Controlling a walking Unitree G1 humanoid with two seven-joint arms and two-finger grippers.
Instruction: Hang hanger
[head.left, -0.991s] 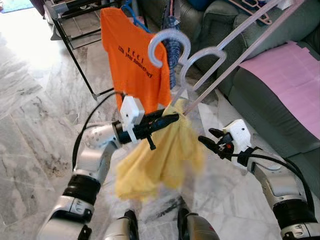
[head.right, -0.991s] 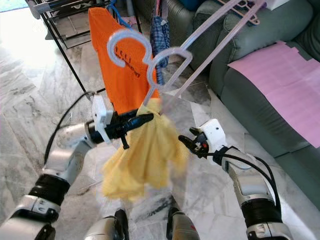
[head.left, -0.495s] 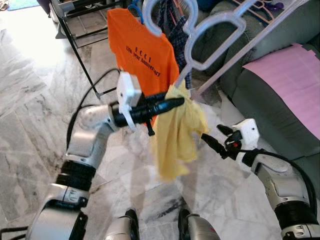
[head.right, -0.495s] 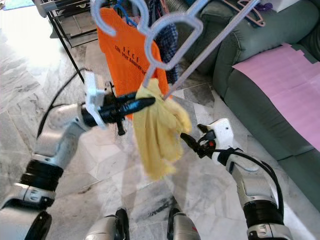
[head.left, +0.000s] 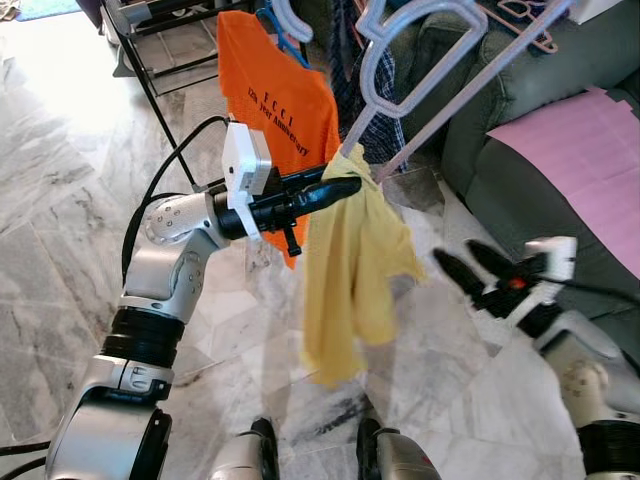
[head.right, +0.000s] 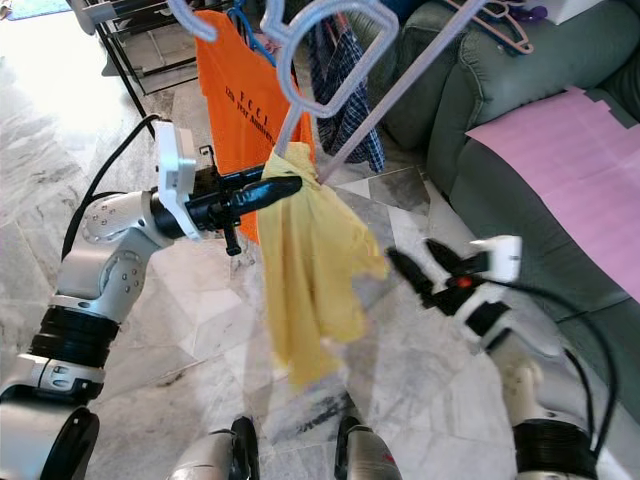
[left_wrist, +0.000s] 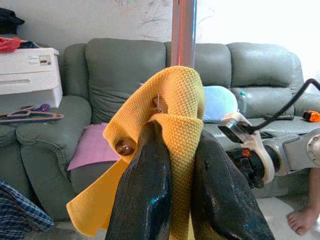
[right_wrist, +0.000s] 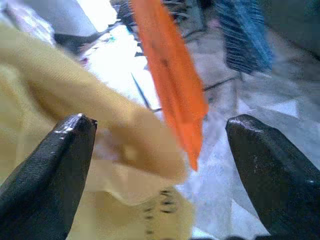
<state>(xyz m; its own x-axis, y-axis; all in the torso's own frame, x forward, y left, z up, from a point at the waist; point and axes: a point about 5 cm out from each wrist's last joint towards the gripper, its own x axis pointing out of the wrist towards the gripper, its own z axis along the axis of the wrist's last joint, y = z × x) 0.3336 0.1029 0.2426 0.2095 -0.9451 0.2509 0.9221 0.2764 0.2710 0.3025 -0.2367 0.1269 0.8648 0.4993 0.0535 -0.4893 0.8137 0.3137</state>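
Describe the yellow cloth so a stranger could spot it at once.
Start at the grey sofa, then look toward the black rack with its hanging clothes. In front of the orange shirt, the yellow cloth dangles from a pale hanger, pinched by the left end effector; it alone is plain yellow.

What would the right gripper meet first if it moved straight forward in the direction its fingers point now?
Most likely the yellow cloth held by the left gripper: the open right gripper points toward it, with the orange T-shirt farther behind. Depth is unclear.

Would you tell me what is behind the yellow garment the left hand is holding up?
Behind the yellow garment pinched by the left hand hang an orange T-shirt and a blue checked garment, with the marble floor beneath. The T-shirt's lower right part is covered.
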